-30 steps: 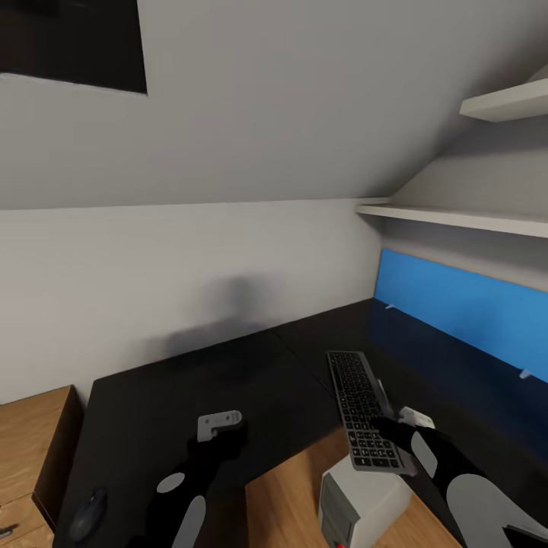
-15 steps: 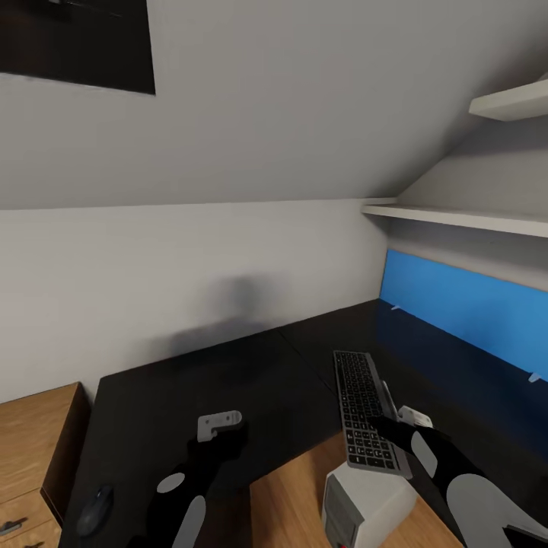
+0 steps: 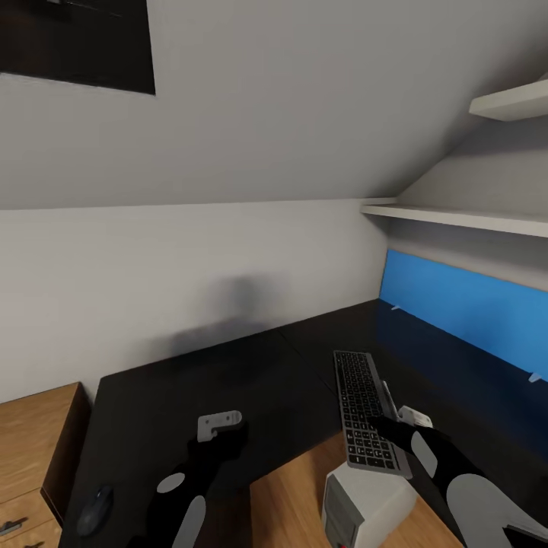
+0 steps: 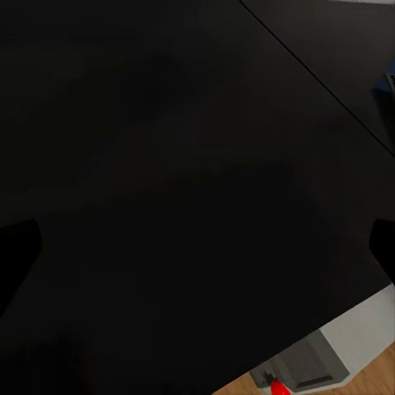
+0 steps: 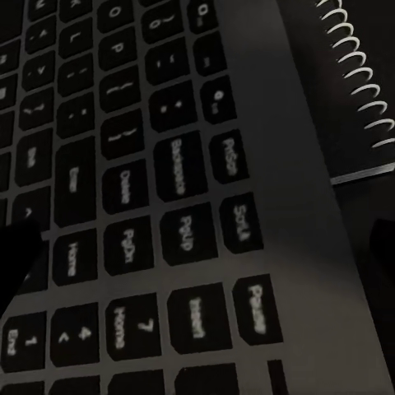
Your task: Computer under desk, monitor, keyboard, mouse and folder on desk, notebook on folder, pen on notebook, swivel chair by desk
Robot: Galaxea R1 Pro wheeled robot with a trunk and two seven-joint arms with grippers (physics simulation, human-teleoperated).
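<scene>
- The keyboard (image 3: 364, 409) lies flat on the black surface (image 3: 228, 380) of the desk, its near end jutting past the surface's inner edge, above the computer.
- In the right wrist view the keyboard (image 5: 164, 206) sits directly under the fingers, its black keys and silvery edge seen from close up; dark finger tips (image 5: 18, 255) show at both sides of that picture, well apart, so the fingers are spread with the keyboard's near end between them.
- In the head view the right gripper (image 3: 390, 426) reaches over the keyboard's right long edge; whether the fingers actually touch it cannot be told.
- Just beyond the keyboard's silvery edge, on the far side from the fingers, a dark spiral-bound notebook (image 5: 362, 90) lies on the surface, its white wire coils showing.
- The computer (image 3: 365, 506), a light-grey tower, stands on the wood floor (image 3: 289, 502) below the keyboard's overhanging end and below the right fingers; the left wrist view catches its grey corner (image 4: 329, 362) with a small red mark past the surface's edge.
- The left gripper (image 3: 221, 424) hangs over bare black surface, well apart from the keyboard; its dark finger tips (image 4: 16, 255) stand wide apart with nothing between them.
- The mouse (image 3: 93, 510) rests on the surface's near left corner, well to the outer side of the left fingers.
- A low light-wood cabinet (image 3: 34, 449) stands beside that end of the surface.
- A bright blue panel (image 3: 464, 308) runs upright along the wall beyond the right fingers, with white shelves (image 3: 457, 219) above it.
</scene>
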